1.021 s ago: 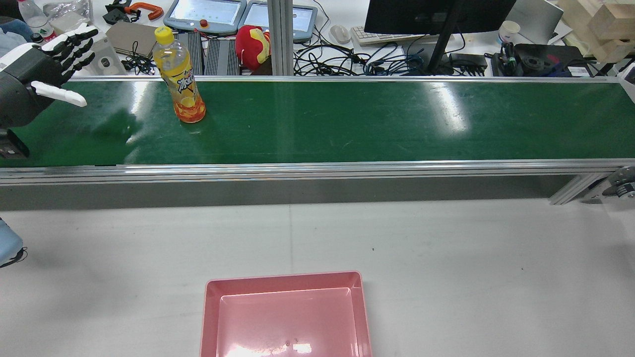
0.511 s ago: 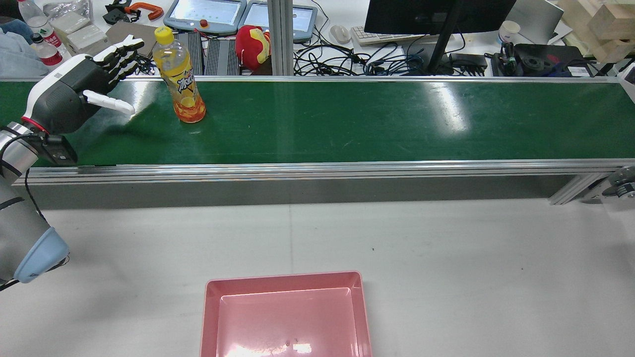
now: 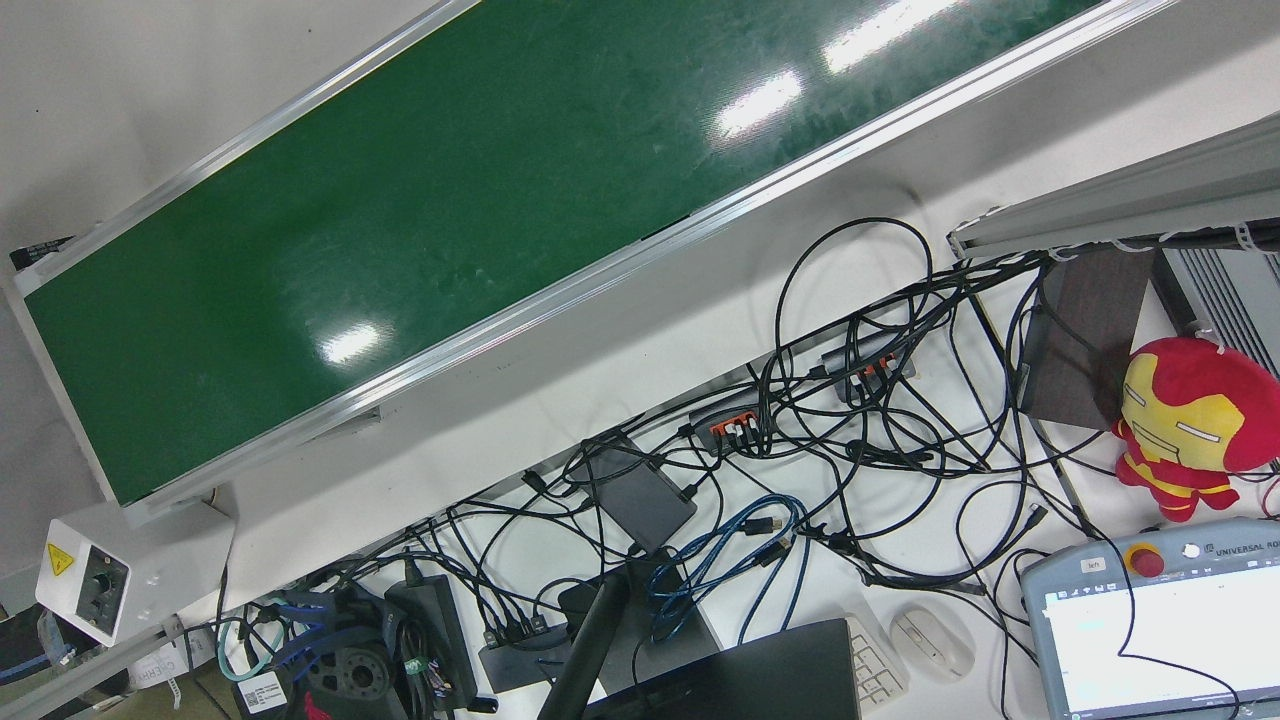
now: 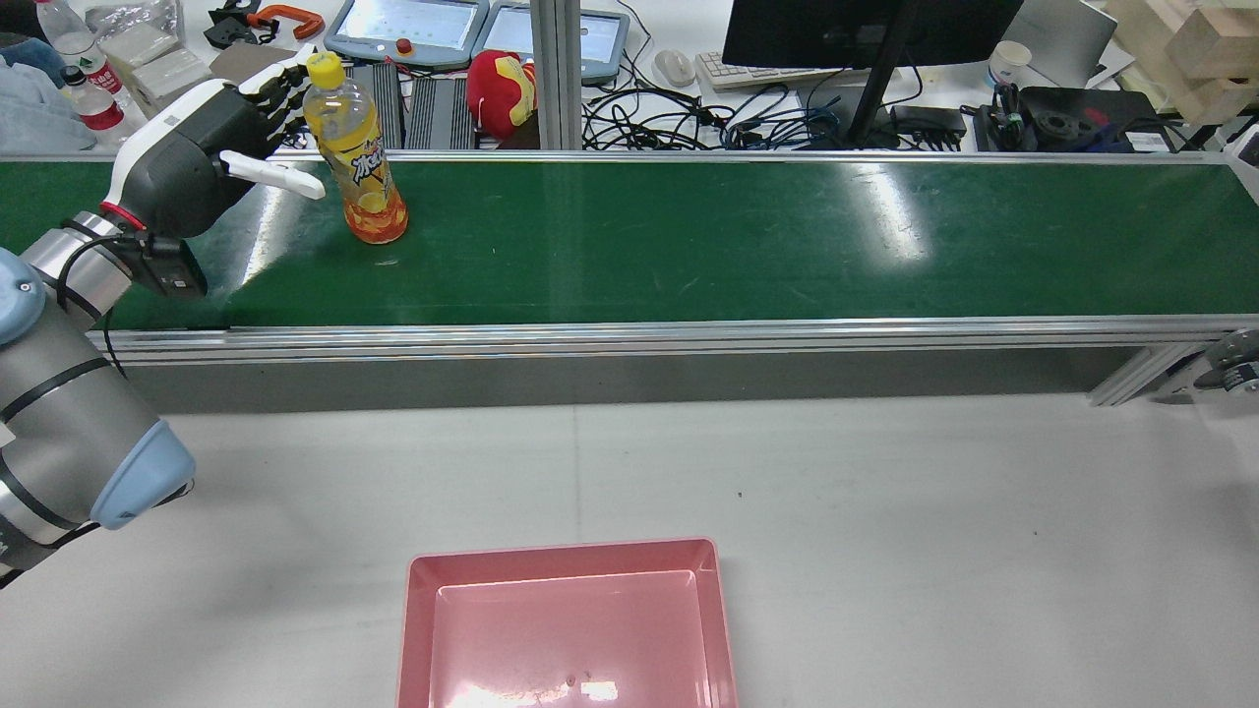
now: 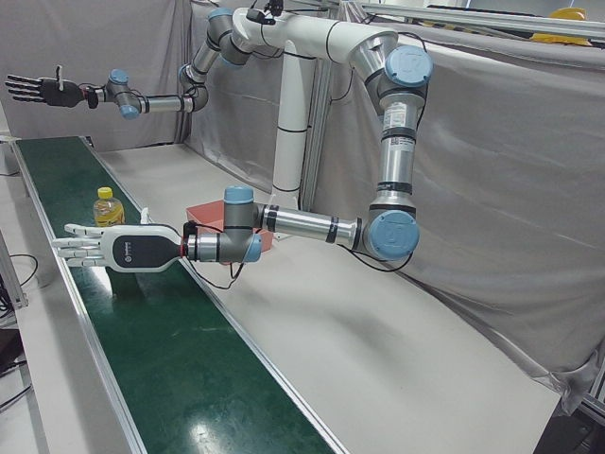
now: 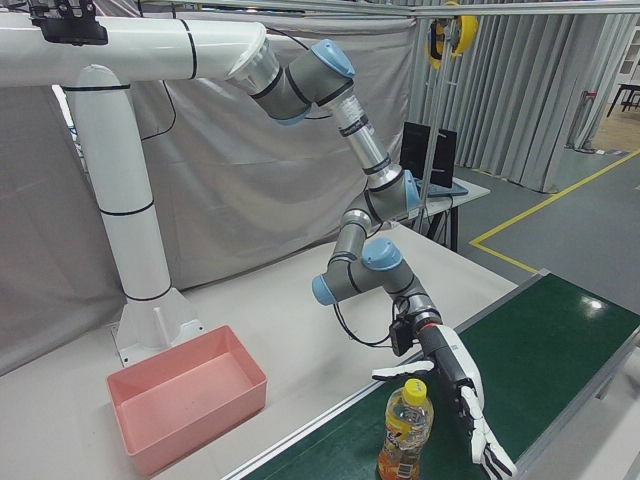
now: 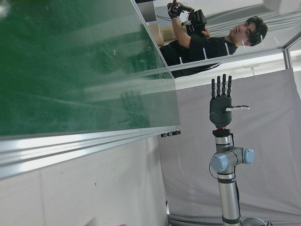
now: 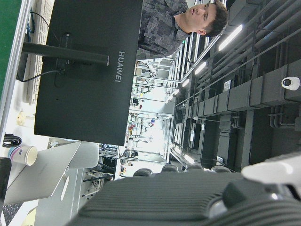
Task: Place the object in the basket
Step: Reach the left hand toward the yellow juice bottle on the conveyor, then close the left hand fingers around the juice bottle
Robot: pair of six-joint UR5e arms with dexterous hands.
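Observation:
A yellow and orange drink bottle (image 4: 362, 167) stands upright on the green conveyor belt (image 4: 689, 246), near its left end. My left hand (image 4: 197, 157) is open just left of the bottle, thumb on the near side and fingers behind the bottle's neck, not closed on it. The left-front view shows this hand (image 5: 104, 248) and bottle (image 5: 107, 204), as does the right-front view, hand (image 6: 455, 390) beside bottle (image 6: 404, 430). The empty pink basket (image 4: 561, 556) sits on the white table at the front. My right hand (image 5: 43, 90) is open, raised high in the air.
Behind the belt is a desk with a monitor (image 4: 866, 29), tangled cables (image 3: 850, 420), a red plush toy (image 4: 500, 88) and teach pendants. The belt has raised aluminium rails (image 4: 629, 334). The white table (image 4: 885, 492) lies between belt and basket.
My left hand has moved right along the belt, from its left end up to the bottle. The bottle has not moved.

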